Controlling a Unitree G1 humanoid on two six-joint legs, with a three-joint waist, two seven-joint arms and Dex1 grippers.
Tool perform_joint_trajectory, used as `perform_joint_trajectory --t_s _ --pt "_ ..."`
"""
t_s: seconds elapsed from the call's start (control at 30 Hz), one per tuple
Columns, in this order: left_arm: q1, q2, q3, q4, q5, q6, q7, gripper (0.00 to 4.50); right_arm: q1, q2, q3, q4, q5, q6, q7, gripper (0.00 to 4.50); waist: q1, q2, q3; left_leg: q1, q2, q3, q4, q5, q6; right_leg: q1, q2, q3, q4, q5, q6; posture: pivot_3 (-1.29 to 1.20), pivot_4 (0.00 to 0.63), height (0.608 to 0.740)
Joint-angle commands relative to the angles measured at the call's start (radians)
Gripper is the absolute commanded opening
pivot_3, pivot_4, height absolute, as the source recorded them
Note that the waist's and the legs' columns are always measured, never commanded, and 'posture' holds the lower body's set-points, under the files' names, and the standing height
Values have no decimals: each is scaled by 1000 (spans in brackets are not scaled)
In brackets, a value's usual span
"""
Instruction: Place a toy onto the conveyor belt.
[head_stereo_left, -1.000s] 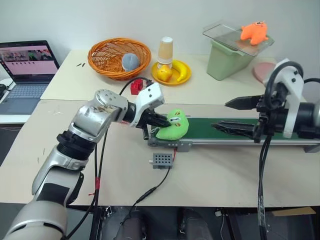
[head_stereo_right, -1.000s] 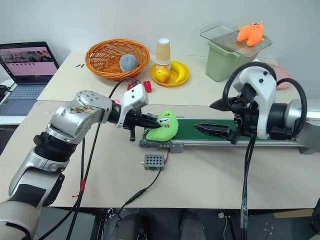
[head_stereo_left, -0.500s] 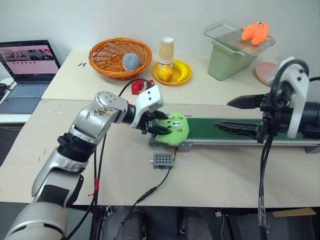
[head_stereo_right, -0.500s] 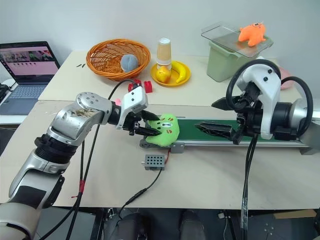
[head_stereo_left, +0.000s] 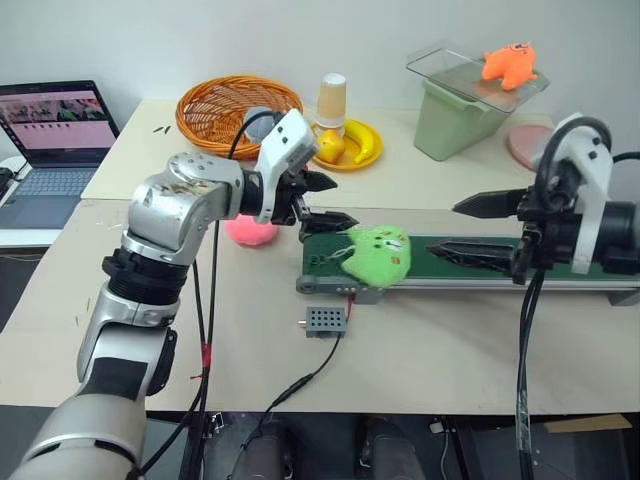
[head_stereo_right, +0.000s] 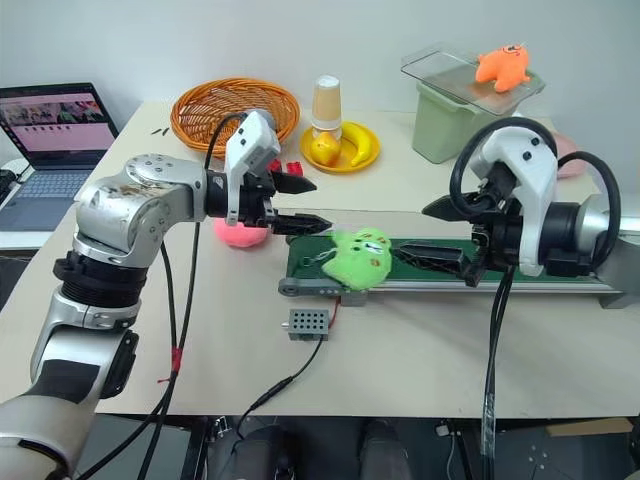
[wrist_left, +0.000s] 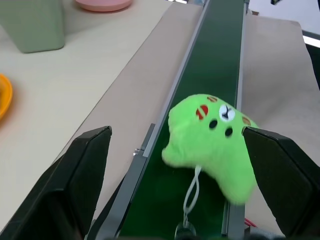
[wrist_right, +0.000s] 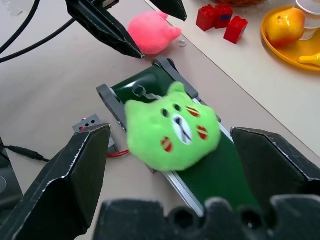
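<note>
Right wrist view, fuzzy green toy (wrist_right: 172, 129), flat belt (wrist_right: 220, 170)

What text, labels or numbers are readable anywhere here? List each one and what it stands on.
No text can be read.
Laptop screen: shows a window with pictures, any writing too small to read.
Paper cup: no readable print.
Green plush toy on the conveyor belt: only a stitched face, no letters.
Grey box by the belt: no readable label.

Left gripper (head_stereo_left: 322, 200) raised, pointing right, jaws spread wide and empty; right gripper (head_stereo_left: 468, 230) level, pointing left, jaws likewise wide, empty.
</note>
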Motion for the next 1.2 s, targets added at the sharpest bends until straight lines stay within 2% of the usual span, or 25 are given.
perform_joint_trajectory --t_s 0.03,0.2,0.37,0.57,0.73,0.9,1.07,1.2 --pt "-46 25 71 -18 -37 25 9 4470 -32 -25 -16 3 2 -31 15 4500 0 0 0 0 0 0 0 0 0 0 0 0 0 0 0 0 150 734" --pt "-21 113 149 -27 -54 -14 -7 4470 -19 -22 -29 -13 11 -66 58 4500 -4 0 0 0 0 0 0 0 0 0 0 0 0 0 0 0 150 734" --pt "79 223 208 -59 -43 -72 -15 4470 10 23 -32 -26 27 -107 63 4500 -2 0 0 1 0 0 0 0 0 0 0 0 0 0 0 0 150 734" --pt "227 273 244 -78 -2 -118 54 4470 -51 87 80 30 -37 -149 56 4500 1 0 0 2 0 0 0 0 0 1 0 0 0 0 0 0 150 734" --pt "284 254 260 -37 56 -149 171 4470 -118 146 165 93 -101 -185 75 4500 0 0 0 1 0 1 0 0 0 1 0 -1 0 0 0 0 150 734" --pt "306 230 226 13 124 -239 230 4470 -119 166 189 122 -149 -220 108 4500 2 0 0 0 0 1 0 0 0 1 0 -1 0 0 0 0 150 734" --pt "227 139 165 170 184 -261 293 4470 -115 176 167 110 -148 -209 95 4500 7 0 0 0 -1 1 0 0 0 2 0 -2 0 0 0 0 150 734" --pt "115 68 104 368 250 -303 315 4470 -95 172 138 88 -140 -194 71 4500 5 0 0 0 -1 4 0 0 0 2 0 -2 0 1 1 0 150 734"
